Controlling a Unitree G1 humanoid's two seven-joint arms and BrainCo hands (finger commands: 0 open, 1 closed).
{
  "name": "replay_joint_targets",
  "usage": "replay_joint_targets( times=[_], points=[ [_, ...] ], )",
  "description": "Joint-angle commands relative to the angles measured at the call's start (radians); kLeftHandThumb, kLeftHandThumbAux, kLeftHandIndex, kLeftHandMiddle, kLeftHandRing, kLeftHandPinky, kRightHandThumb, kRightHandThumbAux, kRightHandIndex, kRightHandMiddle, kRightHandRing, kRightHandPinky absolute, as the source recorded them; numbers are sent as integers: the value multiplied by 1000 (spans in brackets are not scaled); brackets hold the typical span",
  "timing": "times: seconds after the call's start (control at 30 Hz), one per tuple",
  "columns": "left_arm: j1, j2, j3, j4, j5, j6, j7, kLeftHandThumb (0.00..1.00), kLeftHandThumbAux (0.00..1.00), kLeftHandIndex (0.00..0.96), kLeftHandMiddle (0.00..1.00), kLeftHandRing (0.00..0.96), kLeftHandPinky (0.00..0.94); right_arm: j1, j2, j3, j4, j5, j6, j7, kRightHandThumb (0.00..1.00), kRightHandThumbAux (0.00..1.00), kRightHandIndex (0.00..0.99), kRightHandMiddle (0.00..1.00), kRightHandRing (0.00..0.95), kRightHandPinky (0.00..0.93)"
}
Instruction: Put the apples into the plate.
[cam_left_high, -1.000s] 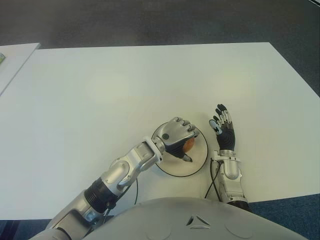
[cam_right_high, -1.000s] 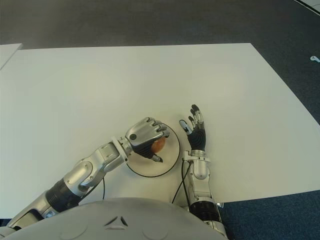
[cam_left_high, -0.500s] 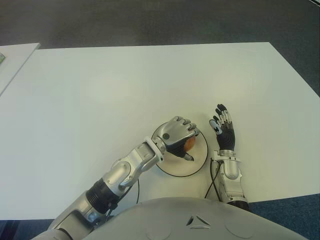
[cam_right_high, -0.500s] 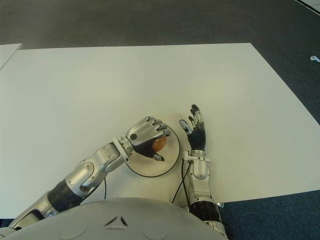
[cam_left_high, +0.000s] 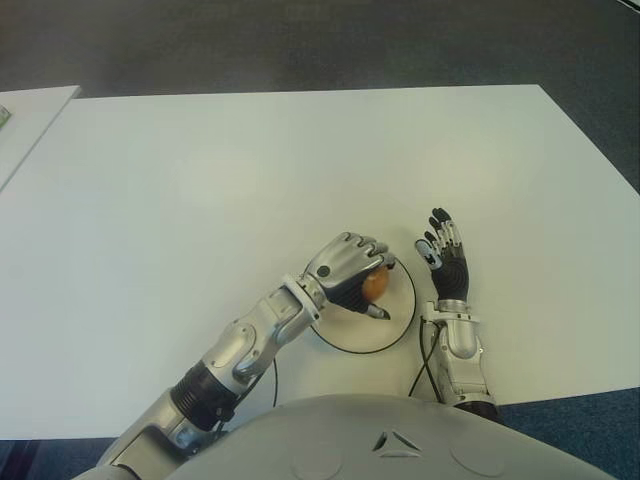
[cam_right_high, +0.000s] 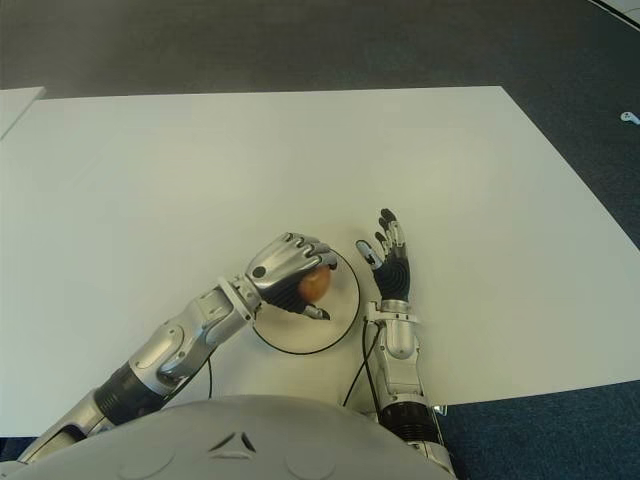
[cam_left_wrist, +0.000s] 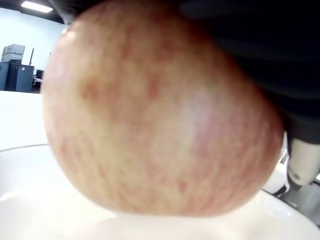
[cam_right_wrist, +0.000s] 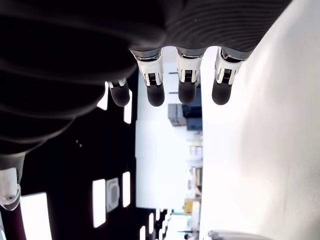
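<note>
**Apple in the left hand's fingers, over the plate**

The robot's silver, jointed left hand (cam_left_high: 345, 272) reaches over the round white plate (cam_left_high: 392, 325) with a dark rim, which lies near the front edge of the white rectangular table (cam_left_high: 250, 170). Its fingers (cam_left_high: 368, 248) curl down around a small round apple, reddish-orange with a yellow blush (cam_left_high: 374, 284); the fruit shows just beneath the fingertips, and the thumb points under it toward the plate's middle. In the left wrist view the apple (cam_left_wrist: 160, 120) fills the space right against the dark palm, its underside at the plate's white surface (cam_left_wrist: 30, 200); whether it touches cannot be told.

The right hand (cam_left_high: 446, 265), black-palmed with silver knuckles, shows just beside the plate on its right side. Its fingers (cam_right_wrist: 155, 82) are stretched out straight and loosely apart, holding nothing, fingertips pointing away from the robot's body.
</note>
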Motion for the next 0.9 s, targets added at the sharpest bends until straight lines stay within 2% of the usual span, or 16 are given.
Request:
replay_joint_targets(
  times=[0.03, 0.1, 0.2, 0.3, 0.6, 0.9],
  points=[
    [-6, 13, 4, 26, 11, -20, 35, 303, 416, 226, 279, 252, 232, 81, 17, 13, 130, -3, 40, 17, 67, 487, 0, 0, 0, 0],
    [-7, 15, 5, 29, 12, -22, 37, 256, 413, 152, 192, 162, 150, 80, 19, 12, 128, 5, 42, 23, 74, 498, 0, 0, 0, 0],
    [8, 12, 7, -10, 7, 2, -12, 200, 406, 71, 98, 70, 61, 77, 28, 6, 132, 44, 49, 54, 89, 503, 0, 0, 0, 0],
    [9, 10, 7, -14, 1, 10, -31, 161, 397, 23, 37, 22, 20, 75, 31, 0, 136, 61, 50, 72, 101, 506, 0, 0, 0, 0],
    [15, 14, 11, -25, -16, 6, -43, 98, 367, 0, 1, 0, 0, 69, 37, -15, 139, 75, 68, 97, 120, 513, 0, 0, 0, 0],
    [15, 23, 14, -35, -16, 0, -49, 83, 345, 0, 0, 0, 0, 73, 42, -21, 118, 93, 102, 108, 117, 510, 0, 0, 0, 0]
  ],
)
